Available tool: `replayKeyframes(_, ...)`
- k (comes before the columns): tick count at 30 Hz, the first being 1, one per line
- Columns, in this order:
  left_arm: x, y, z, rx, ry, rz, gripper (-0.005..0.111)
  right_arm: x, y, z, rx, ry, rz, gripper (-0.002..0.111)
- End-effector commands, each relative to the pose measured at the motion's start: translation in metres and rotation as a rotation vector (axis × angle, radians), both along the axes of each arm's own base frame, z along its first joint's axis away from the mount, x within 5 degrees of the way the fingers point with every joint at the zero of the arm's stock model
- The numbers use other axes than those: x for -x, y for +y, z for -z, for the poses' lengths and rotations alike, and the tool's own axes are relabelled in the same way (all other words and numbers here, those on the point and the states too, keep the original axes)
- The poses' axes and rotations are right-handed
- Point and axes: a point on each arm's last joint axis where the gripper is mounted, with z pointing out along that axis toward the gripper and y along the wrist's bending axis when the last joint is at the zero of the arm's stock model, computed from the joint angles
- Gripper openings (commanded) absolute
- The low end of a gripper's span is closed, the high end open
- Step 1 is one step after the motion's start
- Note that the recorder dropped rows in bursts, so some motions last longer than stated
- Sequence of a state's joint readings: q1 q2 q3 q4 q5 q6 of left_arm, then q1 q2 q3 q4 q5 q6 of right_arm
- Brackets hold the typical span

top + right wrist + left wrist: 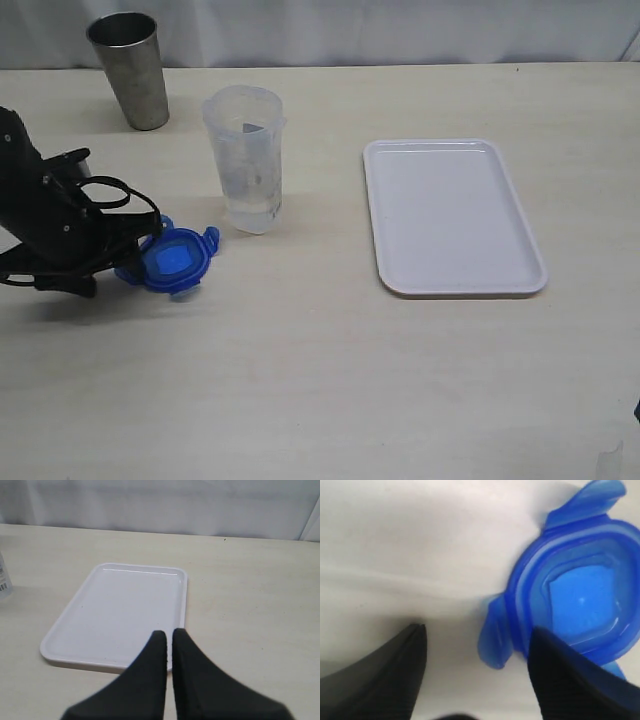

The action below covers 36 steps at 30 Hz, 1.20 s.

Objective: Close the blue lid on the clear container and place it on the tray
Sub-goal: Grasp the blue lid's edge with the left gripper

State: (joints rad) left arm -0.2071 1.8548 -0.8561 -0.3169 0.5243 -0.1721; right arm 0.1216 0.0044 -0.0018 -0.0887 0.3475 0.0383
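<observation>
The blue lid (176, 260) lies flat on the table, just in front and to the left of the upright clear container (245, 160), which stands open-topped. My left gripper (135, 255) is down at the lid's left edge and open. In the left wrist view one flap of the lid (580, 595) sits between the fingers of the left gripper (477, 629), and one finger overlaps the lid's rim. The white tray (450, 215) lies to the right with nothing on it. My right gripper (169, 632) is shut on nothing, held up off to the front right of the tray (120, 610).
A grey steel cup (130, 70) stands at the back left, behind the left arm. A sliver of the clear container (4, 580) shows at the edge of the right wrist view. Bare tabletop (320, 380) stretches along the front.
</observation>
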Motion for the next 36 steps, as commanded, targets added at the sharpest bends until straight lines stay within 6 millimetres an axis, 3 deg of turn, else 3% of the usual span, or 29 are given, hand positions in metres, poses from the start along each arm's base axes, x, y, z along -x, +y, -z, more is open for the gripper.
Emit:
replayKeyframes(1, -0.004, -0.003, 0.001, 0.027, -0.058, -0.031, 0.057, 0.000, 0.000, 0.000, 0.004, -0.004, 0.006, 0.004)
replayKeyframes(7, -0.002, -0.012, 0.001, 0.037, -0.062, -0.013, 0.034, 0.000, 0.000, 0.000, 0.004, -0.004, 0.006, 0.004)
replayKeyframes(12, -0.003, -0.013, 0.001, 0.037, -0.071, -0.009, 0.024, 0.000, 0.000, 0.000, 0.004, -0.004, 0.006, 0.004)
replayKeyframes(24, -0.003, -0.013, 0.001, 0.036, -0.077, -0.008, 0.024, 0.000, 0.000, 0.000, 0.004, -0.004, 0.006, 0.004)
replayKeyframes(36, -0.010, -0.017, -0.008, 0.026, -0.098, 0.159, 0.024, 0.000, 0.000, 0.000, 0.004, -0.004, 0.006, 0.004)
